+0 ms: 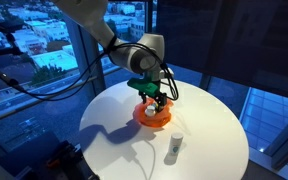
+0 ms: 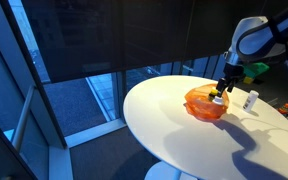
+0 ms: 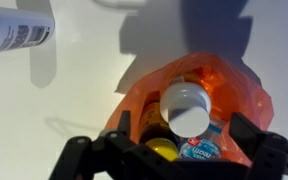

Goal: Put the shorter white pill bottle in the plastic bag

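The shorter white pill bottle (image 3: pixel 185 106) sits upright inside the orange-red plastic bag (image 3: pixel 239 95), cap towards the wrist camera, beside yellow and blue-labelled items. My gripper (image 3: pixel 184 142) hangs right above the bag with its fingers spread wide either side of the bottle, not touching it. In both exterior views the gripper (image 1: pixel 156 100) (image 2: pixel 222 90) is just over the bag (image 1: pixel 144 118) (image 2: pixel 199 104), and the bottle shows as a white spot (image 1: pixel 152 111) (image 2: pixel 217 98) in it.
A taller, slimmer white bottle (image 1: pixel 174 148) (image 2: pixel 250 100) (image 3: pixel 14 32) stands on the round white table (image 1: pixel 109 130) (image 2: pixel 174 135) near the bag. Large windows surround the table. A small object (image 2: pixel 284 107) lies near the table's far edge.
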Controlling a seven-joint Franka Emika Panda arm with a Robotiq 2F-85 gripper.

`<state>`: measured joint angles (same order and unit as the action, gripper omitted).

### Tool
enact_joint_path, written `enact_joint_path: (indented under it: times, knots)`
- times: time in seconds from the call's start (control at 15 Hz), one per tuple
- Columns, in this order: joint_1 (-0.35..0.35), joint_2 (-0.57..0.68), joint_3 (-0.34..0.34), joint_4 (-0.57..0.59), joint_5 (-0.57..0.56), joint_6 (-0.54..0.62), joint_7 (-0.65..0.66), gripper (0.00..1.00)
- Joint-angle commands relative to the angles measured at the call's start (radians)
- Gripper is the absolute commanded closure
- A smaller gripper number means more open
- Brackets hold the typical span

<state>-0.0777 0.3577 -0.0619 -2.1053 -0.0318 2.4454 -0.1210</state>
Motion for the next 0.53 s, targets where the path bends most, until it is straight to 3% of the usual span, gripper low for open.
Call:
enact_joint_path:
  times: [0.0,0.47]
  knots:
    - [0.006,-0.111,-0.021,-0.046,-0.050,-0.121,0.027,0.00]
    - [-0.009,-0.246,-0.035,-0.033,-0.049,-0.383,0.013,0.00]
